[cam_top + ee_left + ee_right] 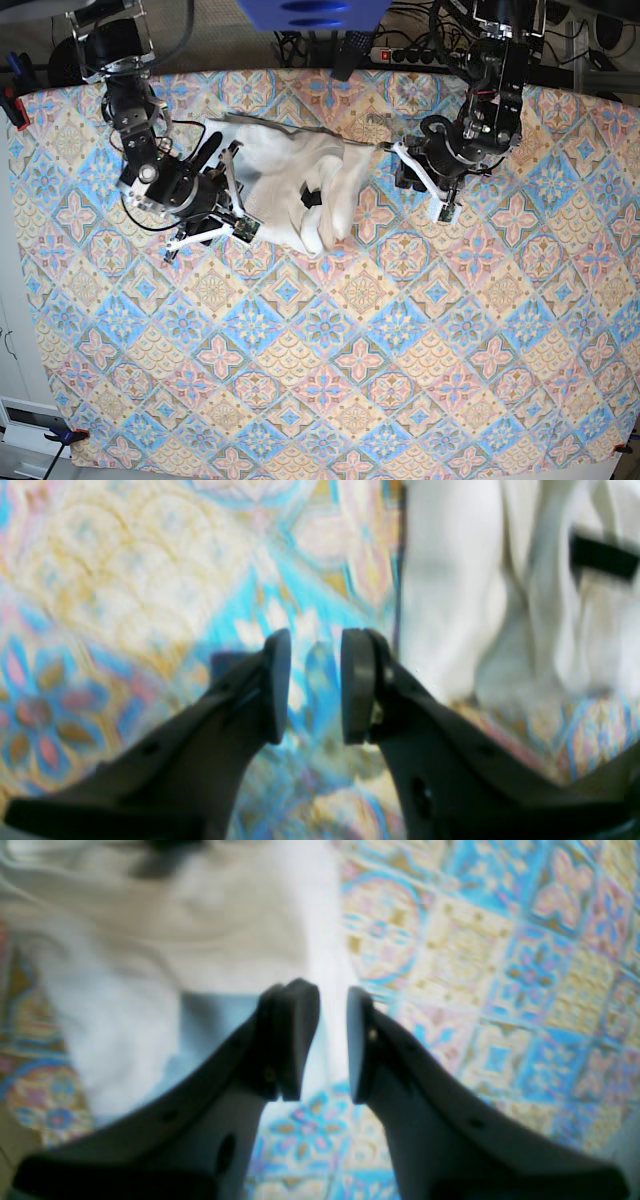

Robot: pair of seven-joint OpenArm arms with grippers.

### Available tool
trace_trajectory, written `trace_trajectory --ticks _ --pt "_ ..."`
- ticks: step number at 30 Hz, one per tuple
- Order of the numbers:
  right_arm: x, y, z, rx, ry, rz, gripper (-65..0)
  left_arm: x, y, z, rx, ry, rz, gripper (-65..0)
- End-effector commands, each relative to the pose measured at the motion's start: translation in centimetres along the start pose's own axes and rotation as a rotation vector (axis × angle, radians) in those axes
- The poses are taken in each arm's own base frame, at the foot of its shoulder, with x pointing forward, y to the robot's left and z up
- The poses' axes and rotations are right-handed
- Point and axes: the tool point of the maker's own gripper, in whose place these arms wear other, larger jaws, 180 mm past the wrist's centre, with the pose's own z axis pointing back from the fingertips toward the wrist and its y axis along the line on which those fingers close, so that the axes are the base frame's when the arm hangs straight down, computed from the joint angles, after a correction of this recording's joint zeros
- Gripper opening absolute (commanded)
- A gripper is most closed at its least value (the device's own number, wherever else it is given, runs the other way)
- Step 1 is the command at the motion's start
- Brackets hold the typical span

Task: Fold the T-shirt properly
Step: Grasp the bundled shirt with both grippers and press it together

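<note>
The white T-shirt (285,180) lies crumpled in a heap on the patterned tablecloth, toward the back middle. In the left wrist view the T-shirt (450,580) fills the right side, with a small black tag (602,555) showing. My left gripper (316,645) is open just beside the cloth's edge, with only tablecloth between its fingers. It sits at the heap's right side (398,170). My right gripper (332,1005) is open over the edge of the T-shirt (165,940), with no cloth caught between the fingers. It sits at the heap's left side (220,165).
The floral tablecloth (330,350) covers the whole table. Cables and a power strip (410,55) run along the back edge. A blue object (310,12) sits at the top middle. Clamps hold the cloth's corners at the left (12,105).
</note>
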Motion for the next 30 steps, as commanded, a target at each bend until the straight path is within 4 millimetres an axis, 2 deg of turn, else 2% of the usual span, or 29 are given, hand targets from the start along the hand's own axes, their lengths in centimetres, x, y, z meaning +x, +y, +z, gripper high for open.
trace_trajectory --ticks 1,6,8,11,14,21,28,30 --pt "1.4 -0.1 0.3 0.0 -0.054 0.003 -51.2 2.2 -1.1 0.9 -0.042 -0.078 0.006 -42.7" --pt "1.5 -0.1 0.3 0.0 -0.057 0.003 -51.2 4.5 -2.3 2.0 -0.146 -0.13 0.106 -20.6" --pt "1.5 -0.1 0.3 0.0 -0.057 0.003 -51.2 5.8 -2.5 1.8 -0.174 -0.138 0.118 -15.4" --pt "1.5 -0.1 0.3 0.0 -0.057 0.003 -51.2 6.1 -2.3 0.4 -0.206 -0.102 0.164 -15.0" --pt "1.5 -0.1 0.3 0.0 -0.057 0.001 -51.2 6.0 -3.3 -1.1 -0.259 -0.07 0.204 -15.3" --pt "1.4 -0.2 0.3 -0.003 -0.056 -0.002 -51.2 5.9 -6.9 -1.2 -0.377 -0.049 0.219 -15.3" --pt "1.4 -0.3 0.4 -0.004 -0.056 -0.003 -51.2 5.5 -7.9 -1.6 -0.393 -0.036 0.227 -15.3" --pt "1.4 -0.3 0.4 -0.004 -0.056 -0.003 -51.2 4.4 -7.7 -2.7 -0.383 0.007 0.244 -15.3"
